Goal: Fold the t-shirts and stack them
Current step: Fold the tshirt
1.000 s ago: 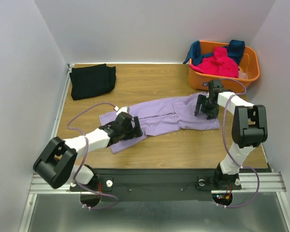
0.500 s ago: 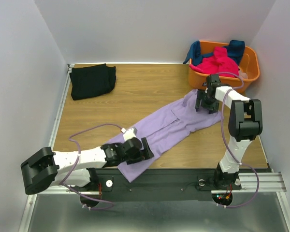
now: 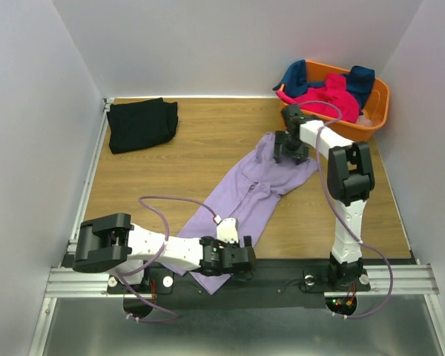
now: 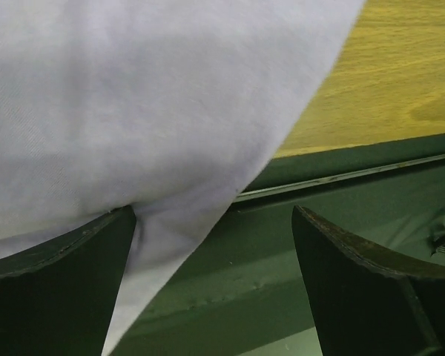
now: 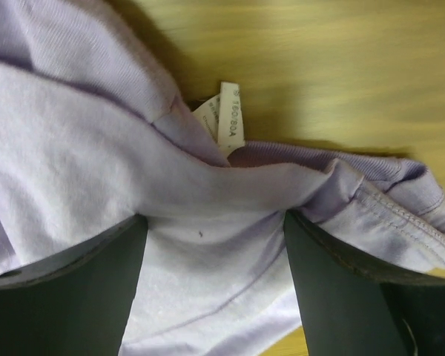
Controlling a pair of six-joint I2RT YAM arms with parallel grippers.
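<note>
The lavender t-shirt point(image 3: 245, 189) lies stretched in a diagonal band from the near table edge to the basket. My left gripper point(image 3: 233, 259) sits at the near edge, open, with the shirt's lower end point(image 4: 133, 111) under its left finger point(image 4: 59, 289) and hanging past the edge. My right gripper point(image 3: 289, 148) is open, its fingers pressed down on the bunched collar end point(image 5: 208, 185) beside the white label point(image 5: 226, 122). A folded black t-shirt point(image 3: 141, 122) lies at the far left. The hot-pink t-shirt point(image 3: 322, 96) and the teal-blue one point(image 3: 361, 74) fill the basket.
The orange plastic basket point(image 3: 378, 104) stands at the far right corner, close behind my right gripper, with pink cloth spilling over its left rim. White walls close in three sides. A dark metal rail point(image 4: 341, 222) runs below the table's near edge.
My left gripper swept back to the near edge and rightward, pulling the shirt's lower end over it. My right gripper moved left and farther with the collar end. The basket shifted and turned.
</note>
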